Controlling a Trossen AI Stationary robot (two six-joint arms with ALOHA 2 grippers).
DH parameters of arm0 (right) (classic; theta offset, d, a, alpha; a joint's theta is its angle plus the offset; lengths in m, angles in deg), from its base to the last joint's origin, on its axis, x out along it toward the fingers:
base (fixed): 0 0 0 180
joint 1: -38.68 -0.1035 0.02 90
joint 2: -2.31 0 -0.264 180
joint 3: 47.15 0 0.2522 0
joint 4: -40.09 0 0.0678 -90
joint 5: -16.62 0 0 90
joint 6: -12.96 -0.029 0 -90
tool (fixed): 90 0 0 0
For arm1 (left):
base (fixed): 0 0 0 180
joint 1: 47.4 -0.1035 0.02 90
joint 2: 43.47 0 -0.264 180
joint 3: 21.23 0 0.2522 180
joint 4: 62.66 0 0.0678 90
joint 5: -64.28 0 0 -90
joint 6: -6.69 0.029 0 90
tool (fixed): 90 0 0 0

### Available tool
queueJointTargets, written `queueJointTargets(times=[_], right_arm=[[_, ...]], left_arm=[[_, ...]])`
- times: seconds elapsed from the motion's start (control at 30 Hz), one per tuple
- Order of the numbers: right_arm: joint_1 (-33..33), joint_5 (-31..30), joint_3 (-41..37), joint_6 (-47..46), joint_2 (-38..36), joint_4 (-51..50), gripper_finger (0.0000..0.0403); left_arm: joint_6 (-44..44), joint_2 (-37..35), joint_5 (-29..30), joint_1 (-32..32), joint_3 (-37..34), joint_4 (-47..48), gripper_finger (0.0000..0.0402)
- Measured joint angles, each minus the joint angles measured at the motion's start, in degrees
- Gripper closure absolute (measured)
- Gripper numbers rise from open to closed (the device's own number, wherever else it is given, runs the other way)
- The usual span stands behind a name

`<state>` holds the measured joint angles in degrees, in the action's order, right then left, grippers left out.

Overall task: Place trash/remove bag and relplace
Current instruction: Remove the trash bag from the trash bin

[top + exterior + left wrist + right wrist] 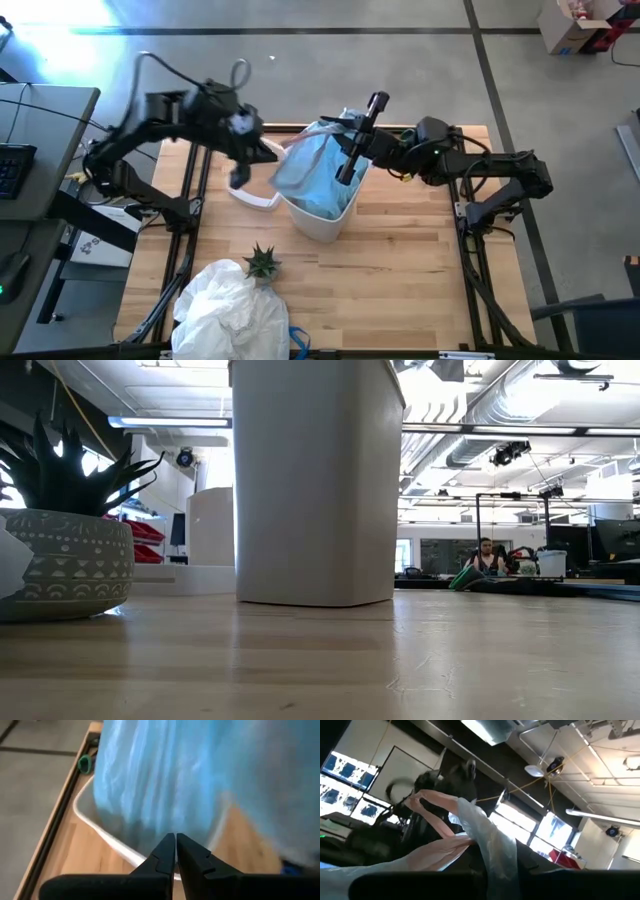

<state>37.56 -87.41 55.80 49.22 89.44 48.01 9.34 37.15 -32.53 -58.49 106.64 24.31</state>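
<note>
From overhead I see the blue bag (pixel 312 170) draped over the white bin (pixel 325 215); the low view shows only bin wall. My right gripper (pixel 347 172) pinches the bag's rim; the left gripper (pixel 176 845), clenched empty, sits just beside it.

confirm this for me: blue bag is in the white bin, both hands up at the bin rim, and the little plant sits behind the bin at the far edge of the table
Not quite. The plant sits in front of the bin, toward the near edge beside a white bag, as the high view shows. The blue bag is in the bin, but the left hand and right hand are higher than its rim.
</note>
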Motion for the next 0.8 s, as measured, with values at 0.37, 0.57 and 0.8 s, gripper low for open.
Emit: queueJointTargets(times=[0.37,0.57,0.8], right_arm=[[-0.1,-0.4,0.0,0.2,-3.0,-0.6,0.0382],[-0.1,-0.5,0.0,0.1,-4.3,-3.7,0.0382],[0.1,-0.5,0.0,-0.2,-4.3,-6.0,0.0382]], left_arm=[[2.9,-1.3,0.7,4.0,-17.6,-17.1,0.0373],[-1.8,-1.2,5.7,4.4,-18.9,-16.9,0.0317],[-4.7,-0.9,8.1,7.0,-18.9,-16.3,0.021]])
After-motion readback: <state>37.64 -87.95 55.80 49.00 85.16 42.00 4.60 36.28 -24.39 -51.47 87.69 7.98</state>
